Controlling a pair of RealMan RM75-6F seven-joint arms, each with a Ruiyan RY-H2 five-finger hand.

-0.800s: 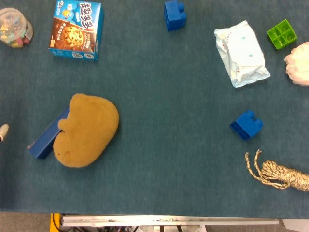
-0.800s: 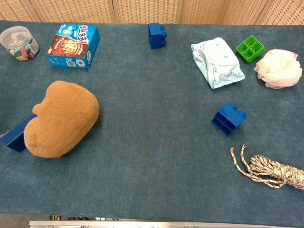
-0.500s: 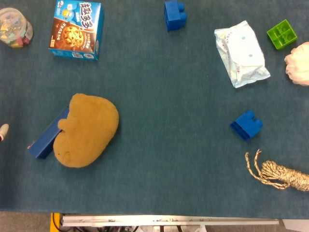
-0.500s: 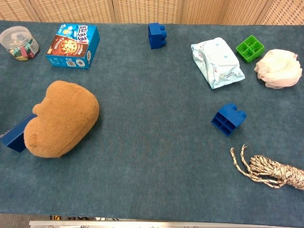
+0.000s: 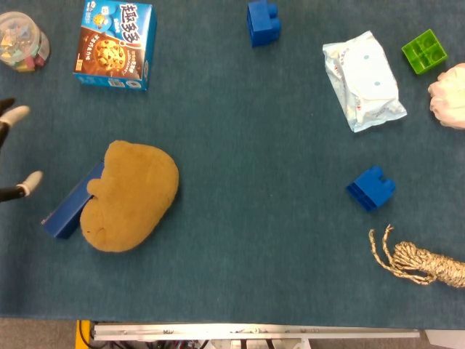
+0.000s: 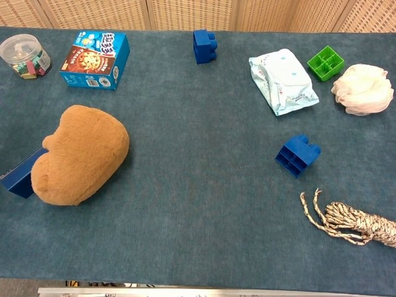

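Only the tips of my left hand [image 5: 13,153] show, at the left edge of the head view; the chest view does not show it. Two pale fingertips [image 5: 32,179] on dark fingers point to the right, one above the other, with a wide gap between them and nothing in that gap. So the fingers are spread apart and hold nothing, as far as I see; the palm and the arm are outside the picture. My right hand is not visible in any view.

Nearest to my left hand is the flat blue box [image 5: 71,204], which lies slanted on the blue cloth of the table [image 5: 240,218]. The lower fingertip is just beside its upper left side, but it does not touch it. The brown plush cushion [image 5: 129,195] lies on top of the box's right part and covers it, so only the left end of the box sticks out.

Farther from me, behind the hand, stands the cookie box [image 5: 115,45], and at the far left corner a clear jar [image 5: 22,41] with colourful pieces inside. The upper fingertip is between the cushion and this jar, well apart from both.
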